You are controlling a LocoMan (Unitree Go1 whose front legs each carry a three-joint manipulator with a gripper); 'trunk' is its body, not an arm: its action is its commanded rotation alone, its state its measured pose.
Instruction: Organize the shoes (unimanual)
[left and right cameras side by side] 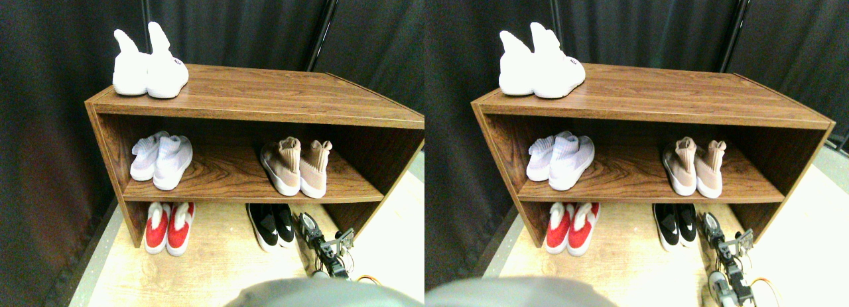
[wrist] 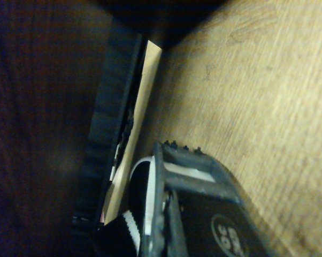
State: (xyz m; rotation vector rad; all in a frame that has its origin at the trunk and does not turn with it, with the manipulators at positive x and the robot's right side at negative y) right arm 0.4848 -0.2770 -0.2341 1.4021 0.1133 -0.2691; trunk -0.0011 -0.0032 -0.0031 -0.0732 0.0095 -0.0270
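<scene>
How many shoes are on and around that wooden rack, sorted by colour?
White shoes, on top of the rack: 2
Pale lilac-white shoes, middle shelf: 2
Tan-beige shoes, middle shelf: 2
Red and white shoes, on the floor: 2
Black shoes, on the floor: 2
Total: 10 shoes, 5 pairs

Rack (left and right cameras side by side: 265, 95): dark wood grain, slight sheen. Floor (left and right cameras side by side: 212, 267): pale matt wood. Tan shoes (left and right cameras side by side: 295, 166): ribbed knit cloth, smooth white soles.
</scene>
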